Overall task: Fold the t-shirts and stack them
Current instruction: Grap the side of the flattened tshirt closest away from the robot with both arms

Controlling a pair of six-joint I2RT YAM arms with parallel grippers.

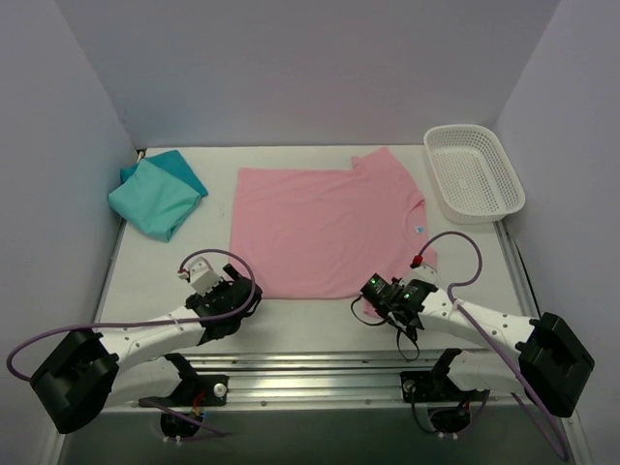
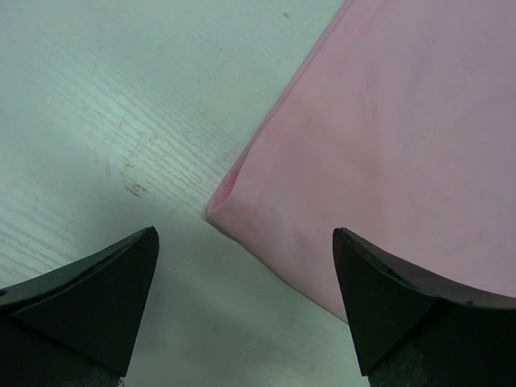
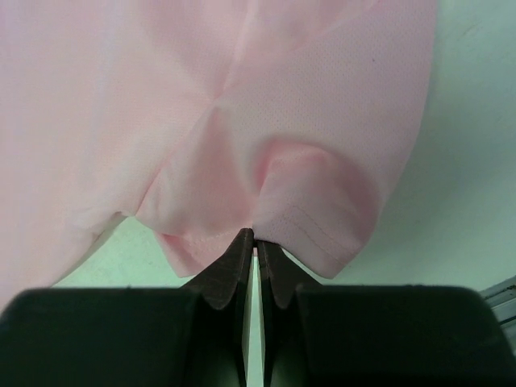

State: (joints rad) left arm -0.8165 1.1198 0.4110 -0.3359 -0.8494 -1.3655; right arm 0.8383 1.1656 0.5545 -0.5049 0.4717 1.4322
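White plastic mesh basket (image 1: 475, 174) at our two o'clock on the pale bench (image 1: 223, 170); left pincer (image 2: 244, 234) gapes, right pincer (image 3: 256, 238) clamps the light pink cloth t-shirt (image 1: 320, 228).

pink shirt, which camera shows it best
The top external view: it alone shows the whole pink shirt, spread out. The left wrist view shows just one corner before the open left gripper; the right wrist view, a bunched edge pinched in the shut right gripper.

The left arm (image 1: 145, 337) and right arm (image 1: 480, 325) are white with black joints and blocky black bases (image 1: 73, 378) at either end of the metal rail (image 1: 320, 373). Purple cables (image 1: 215, 252) loop off both. The left hand (image 2: 243, 234) and right hand (image 3: 255, 242) have dark wedge-shaped fingers (image 2: 97, 290).
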